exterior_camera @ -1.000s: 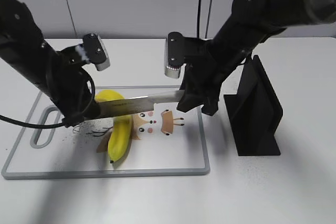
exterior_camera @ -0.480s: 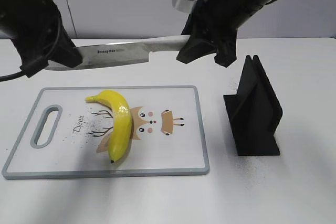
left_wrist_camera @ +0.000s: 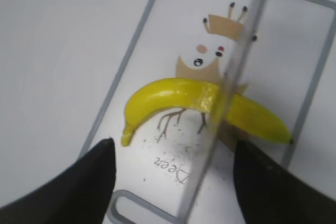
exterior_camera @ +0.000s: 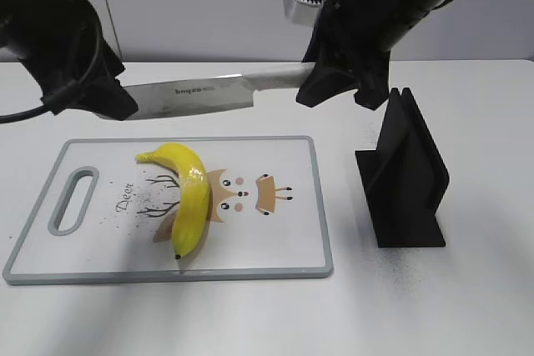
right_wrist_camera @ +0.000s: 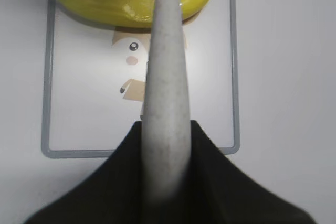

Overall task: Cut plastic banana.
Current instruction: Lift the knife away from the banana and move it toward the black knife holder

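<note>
The plastic banana (exterior_camera: 188, 198) lies in one piece on the white cutting board (exterior_camera: 292, 235), with a glossy seam at its middle. It also shows in the left wrist view (left_wrist_camera: 163, 95) and the right wrist view (right_wrist_camera: 105, 3). My right gripper (exterior_camera: 334, 81) (right_wrist_camera: 165, 124) is shut on the handle of a kitchen knife (exterior_camera: 200, 93) and holds it level, well above the board. My left gripper (exterior_camera: 113, 104) (left_wrist_camera: 174, 145) is open, its fingers on either side of the blade (left_wrist_camera: 231, 77) near the tip.
A black knife stand (exterior_camera: 405, 172) stands on the table right of the board. The board has a grey rim, a handle slot (exterior_camera: 73, 199) at its left end and a deer print in the middle.
The knife has risen from the banana to well above the board, then shifted a little to the right. Both arms rose with it. The banana has not moved.
</note>
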### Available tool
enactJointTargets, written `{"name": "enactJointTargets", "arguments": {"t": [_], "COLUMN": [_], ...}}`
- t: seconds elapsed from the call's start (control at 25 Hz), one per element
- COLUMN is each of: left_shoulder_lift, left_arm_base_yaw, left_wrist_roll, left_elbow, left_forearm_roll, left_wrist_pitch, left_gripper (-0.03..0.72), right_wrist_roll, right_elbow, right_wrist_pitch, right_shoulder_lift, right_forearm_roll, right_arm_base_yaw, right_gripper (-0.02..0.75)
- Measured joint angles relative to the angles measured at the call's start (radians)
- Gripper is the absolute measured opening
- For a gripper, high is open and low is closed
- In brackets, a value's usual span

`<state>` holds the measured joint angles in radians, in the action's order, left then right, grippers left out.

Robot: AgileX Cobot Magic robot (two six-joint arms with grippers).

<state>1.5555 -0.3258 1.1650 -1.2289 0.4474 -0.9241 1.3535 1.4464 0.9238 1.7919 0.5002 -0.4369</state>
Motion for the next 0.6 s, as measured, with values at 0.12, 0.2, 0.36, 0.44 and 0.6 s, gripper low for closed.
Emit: {"name": "enactJointTargets", "arguments": {"t": [0.12, 0.2, 0.36, 0.44, 0.6], "left_shoulder_lift": [-0.010, -0.025, -0.038, -0.038, -0.038], "left_arm_base_yaw": [0.015, 0.029, 0.077, 0.108, 0.196], "left_wrist_roll": [-0.069, -0.189, -0.548, -0.689, -0.894], "left_elbow": [0.000, 0.000, -0.033, -0.058, -0.104], "left_forearm_roll": [-0.014, -0.047, -0.239, -0.328, -0.371], "left_wrist_pitch": [0.061, 0.093, 0.046, -0.021, -0.162], "left_gripper": [0.677, 0.674, 0.661, 0.656, 0.644], "right_wrist_roll": [-0.009, -0.100, -0.473, -0.613, -0.826], "right_elbow": [0.016, 0.045, 0.129, 0.181, 0.256], "right_wrist_pitch": [0.052, 0.082, 0.112, 0.132, 0.215], "right_shoulder_lift": [0.000, 0.000, 0.000, 0.000, 0.000], "right_forearm_roll": [-0.016, -0.037, -0.156, -0.220, -0.265], "right_arm_base_yaw": [0.002, 0.002, 0.002, 0.002, 0.005], "right_gripper": [0.161, 0.161, 0.161, 0.161, 0.161]}}
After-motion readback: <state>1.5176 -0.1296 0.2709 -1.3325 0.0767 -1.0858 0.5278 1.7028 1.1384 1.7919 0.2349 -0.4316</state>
